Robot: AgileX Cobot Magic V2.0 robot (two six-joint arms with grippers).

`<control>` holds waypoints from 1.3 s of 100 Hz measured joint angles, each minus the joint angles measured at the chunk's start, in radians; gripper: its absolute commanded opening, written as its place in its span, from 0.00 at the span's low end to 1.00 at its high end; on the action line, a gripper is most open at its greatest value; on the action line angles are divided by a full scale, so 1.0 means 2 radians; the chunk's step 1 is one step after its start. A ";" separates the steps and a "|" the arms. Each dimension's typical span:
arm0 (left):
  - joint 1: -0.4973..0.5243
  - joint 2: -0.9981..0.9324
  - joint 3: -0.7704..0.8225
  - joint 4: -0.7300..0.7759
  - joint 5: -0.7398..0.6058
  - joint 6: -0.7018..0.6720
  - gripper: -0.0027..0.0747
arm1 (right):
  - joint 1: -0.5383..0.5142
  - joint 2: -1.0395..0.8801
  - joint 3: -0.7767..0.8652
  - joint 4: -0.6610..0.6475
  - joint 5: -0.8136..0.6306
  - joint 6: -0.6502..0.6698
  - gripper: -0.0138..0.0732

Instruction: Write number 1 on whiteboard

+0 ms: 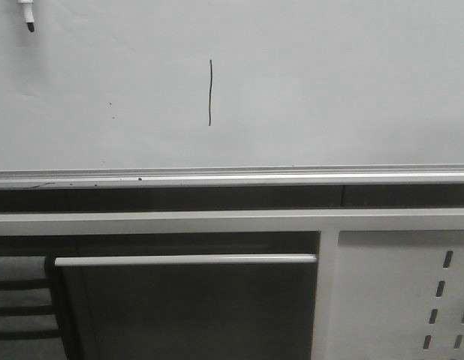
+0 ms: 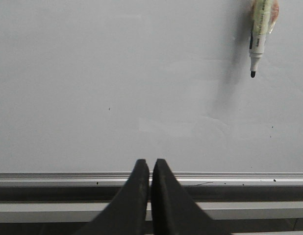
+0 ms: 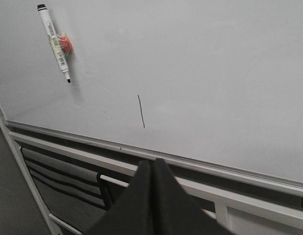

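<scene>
— Both black claws, left gripper [image 2: 150, 169] and right gripper [image 3: 152, 169], hang pinched together, holding nothing, below the silver metal ledge [image 1: 232, 178].

— Above that ledge, the thin black number 1 [image 1: 209, 92] stands on the pale grey whiteboard [image 1: 344, 82]; the white marker [image 3: 54, 41] clings up-left, uncapped. A careless swing could smear it.

Left tool [image 2: 149, 169] closed, empty; right tool [image 3: 152, 169] closed, empty.
</scene>
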 measured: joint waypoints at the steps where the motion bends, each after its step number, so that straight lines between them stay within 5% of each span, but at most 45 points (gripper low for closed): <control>1: 0.000 0.000 0.000 0.000 0.000 0.000 0.01 | 0.000 0.000 0.000 0.000 0.000 0.000 0.08; 26: 0.000 0.000 0.000 0.000 0.000 0.000 0.01 | 0.000 0.000 0.000 -0.008 0.000 0.000 0.08; 40: 0.000 0.000 0.000 0.000 0.000 0.000 0.01 | -0.012 0.000 0.008 -0.102 -0.014 0.067 0.08; 53: 0.000 0.000 0.000 0.000 0.000 0.000 0.01 | -0.071 0.000 0.042 -0.181 -0.025 0.141 0.08; 78: 0.000 0.000 0.000 0.000 0.000 0.000 0.01 | -0.195 -0.008 0.099 -0.235 -0.041 0.159 0.08; 130: 0.000 0.000 0.000 0.000 0.000 0.000 0.01 | -0.201 -0.030 0.098 -0.251 -0.007 0.160 0.08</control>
